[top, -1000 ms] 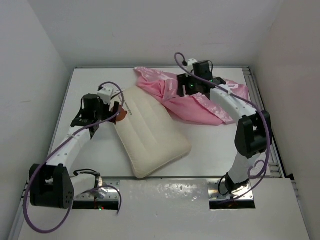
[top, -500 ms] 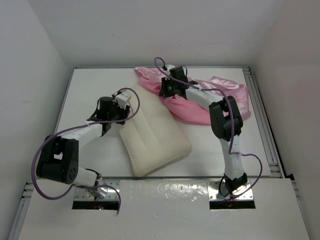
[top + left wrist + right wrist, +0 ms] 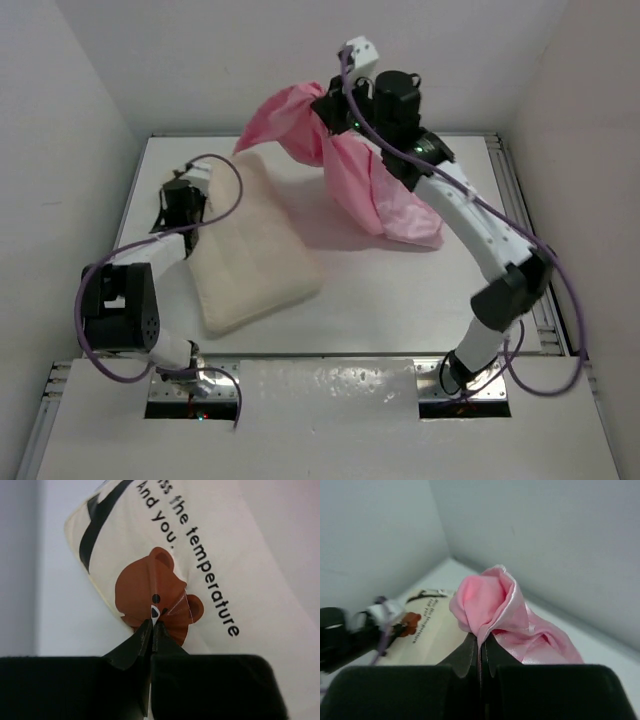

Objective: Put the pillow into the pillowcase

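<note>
The cream pillow (image 3: 250,245) lies on the left half of the table, its brown bear mark (image 3: 160,595) and black print facing up. My left gripper (image 3: 190,207) sits at the pillow's far-left corner, shut (image 3: 152,622) on a puckered fold of pillow (image 3: 240,570) fabric right at the bear. The pink satin pillowcase (image 3: 375,190) hangs in the air at the back, its lower end trailing on the table. My right gripper (image 3: 330,112) holds it up, shut (image 3: 481,639) on a bunched fold of the pillowcase (image 3: 490,602). The pillow (image 3: 435,625) shows below in the right wrist view.
White walls close in the table (image 3: 400,290) on the left, back and right. A metal rail (image 3: 535,250) runs along the right edge. Purple cables loop off both arms. The left arm (image 3: 350,630) shows at the left of the right wrist view.
Both grippers have shut. The right one has lifted the pillowcase off the table into the air. The left one has taken hold of the pillow and dragged it to the left.
</note>
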